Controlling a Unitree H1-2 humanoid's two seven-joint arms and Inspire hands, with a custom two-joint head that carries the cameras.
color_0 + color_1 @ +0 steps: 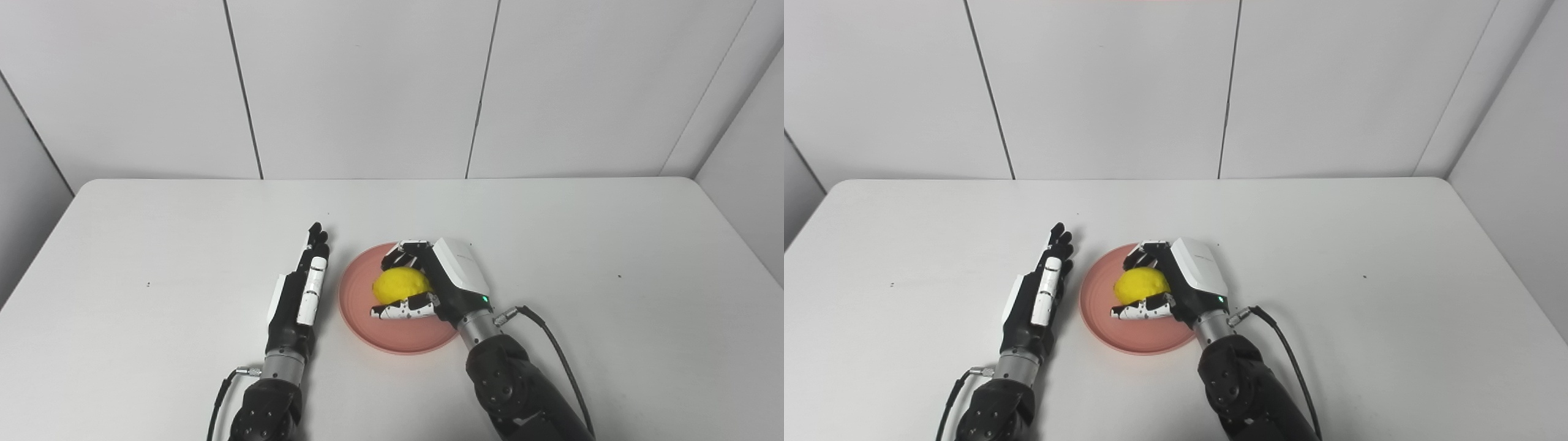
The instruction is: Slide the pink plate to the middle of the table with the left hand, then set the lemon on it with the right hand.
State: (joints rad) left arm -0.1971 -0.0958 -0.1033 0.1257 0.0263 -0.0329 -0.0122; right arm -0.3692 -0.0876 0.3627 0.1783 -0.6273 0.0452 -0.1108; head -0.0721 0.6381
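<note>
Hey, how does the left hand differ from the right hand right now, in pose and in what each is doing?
The left hand is flat with fingers straight, holding nothing; the right hand curls around the lemon. The left hand lies on the bare table beside the pink plate, apart from it; the right hand is over the plate. Both reach in from the near edge.

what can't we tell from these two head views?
- Whether the lemon already rests on the pink plate: the right hand wraps it and hides its underside in both views.
- The plate's right rim: covered by the right hand and wrist.
- Whether the left hand touches the plate: it lies edge-on beside it with a narrow gap showing, palm side hidden.
- Both arms: cut off by the bottom edge.
</note>
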